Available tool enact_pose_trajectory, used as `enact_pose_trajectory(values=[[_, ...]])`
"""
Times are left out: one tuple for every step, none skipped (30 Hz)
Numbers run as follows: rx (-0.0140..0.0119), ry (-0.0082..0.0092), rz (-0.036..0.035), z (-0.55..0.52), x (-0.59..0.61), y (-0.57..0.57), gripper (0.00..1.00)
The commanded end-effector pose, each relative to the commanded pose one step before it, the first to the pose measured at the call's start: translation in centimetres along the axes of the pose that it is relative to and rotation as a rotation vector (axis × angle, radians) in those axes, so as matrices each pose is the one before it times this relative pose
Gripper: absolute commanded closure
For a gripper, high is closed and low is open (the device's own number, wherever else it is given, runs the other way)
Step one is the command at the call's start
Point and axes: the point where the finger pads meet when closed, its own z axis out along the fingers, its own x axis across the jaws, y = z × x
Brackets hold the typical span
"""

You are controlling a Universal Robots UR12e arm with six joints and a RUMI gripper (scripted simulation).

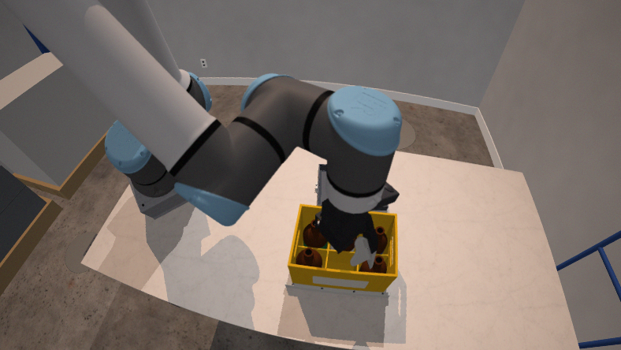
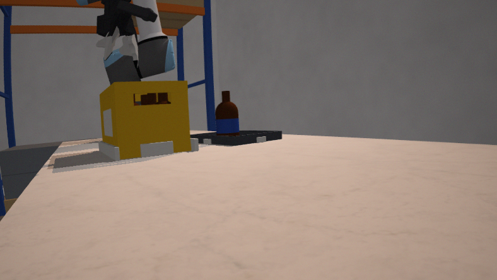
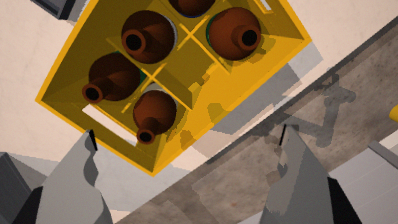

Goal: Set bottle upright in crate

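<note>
While the brown glass-look bottle with a blue label (image 2: 228,116) stands upright on the shallow dark tray (image 1: 320,187) (image 2: 257,137) (image 3: 56,9), the two-jaw gripper (image 1: 343,236) (image 2: 120,52) (image 3: 189,128) hovers wide and unladen over the yellow crate (image 1: 299,276) (image 2: 152,122) (image 3: 72,65), nearer the worktop's (image 1: 469,239) (image 2: 278,208) (image 3: 30,45) front edge in the top view. Probably rigid, smooth and breakable, the bottle likely favors a centered, moderate neck grip, lifted straight up to spare the loose tray.
</note>
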Motion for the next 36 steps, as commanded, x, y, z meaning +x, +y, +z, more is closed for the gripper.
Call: enact_pose_trajectory(values=[[0.00498,-0.00022,0.00766,-0.09,0.186,0.175,0.0],[0.0,0.0,0.0,0.0,0.0,0.0,0.0],[0.0,0.0,0.0,0.0,0.0,0.0,0.0],[0.0,0.0,0.0,0.0,0.0,0.0,0.0],[0.00013,-0.00004,0.00021,-0.001,0.004,0.005,0.0],[0.0001,-0.00003,0.00016,0.0,0.003,0.004,1.0],[0.00007,-0.00003,0.00012,0.0,0.002,0.003,1.0],[0.00005,-0.00002,0.00009,0.0,0.001,0.002,1.0],[0.00004,-0.00001,0.00006,0.0,0.001,0.002,1.0],[0.00002,-0.00001,0.00004,0.0,0.001,0.001,1.0],[0.0,0.0,0.0,0.0,0.0,0.0,1.0],[0.0,0.0,0.0,0.0,0.0,0.0,1.0],[-0.00001,0.0,-0.00001,0.0,0.0,0.0,1.0],[-0.00001,0.0,-0.00002,0.0,0.0,-0.001,1.0],[-0.00002,0.00001,-0.00003,0.0,0.0,-0.001,1.0],[-0.00002,0.00001,-0.00003,0.0,-0.001,-0.001,1.0],[-0.00002,0.00001,-0.00004,0.0,-0.001,-0.001,1.0],[-0.00002,0.00001,-0.00004,0.0,-0.001,-0.001,1.0],[-0.00003,0.00001,-0.00004,0.0,-0.001,-0.001,1.0],[-0.00003,0.00001,-0.00004,0.0,-0.001,-0.001,1.0],[-0.00003,0.00001,-0.00004,0.0,-0.001,-0.001,1.0],[-0.00002,0.00001,-0.00004,0.0,-0.001,-0.001,1.0],[-0.00002,0.00001,-0.00004,0.0,-0.001,-0.001,1.0],[-0.00002,0.00001,-0.00004,0.0,-0.001,-0.001,1.0],[-0.00002,0.00001,-0.00003,0.0,-0.001,-0.001,1.0],[-0.00002,0.00001,-0.00003,0.0,-0.001,-0.001,1.0],[-0.00002,0.00001,-0.00003,0.0,0.0,-0.001,1.0],[0.0,0.0,0.0,0.0,0.0,0.0,1.0],[0.0,0.0,0.0,0.0,0.0,0.0,1.0],[-0.00001,0.0,-0.00002,0.0,0.0,-0.001,1.0],[-0.00001,0.0,-0.00002,0.0,0.0,0.0,1.0],[-0.00001,0.0,-0.00002,0.0,0.0,0.0,1.0],[-0.00001,0.0,-0.00002,0.0,0.0,0.0,1.0],[-0.00001,0.0,-0.00001,0.0,0.0,0.0,1.0],[-0.00001,0.0,-0.00001,0.0,0.0,0.0,1.0],[-0.00001,0.0,-0.00001,0.0,0.0,0.0,1.0]])
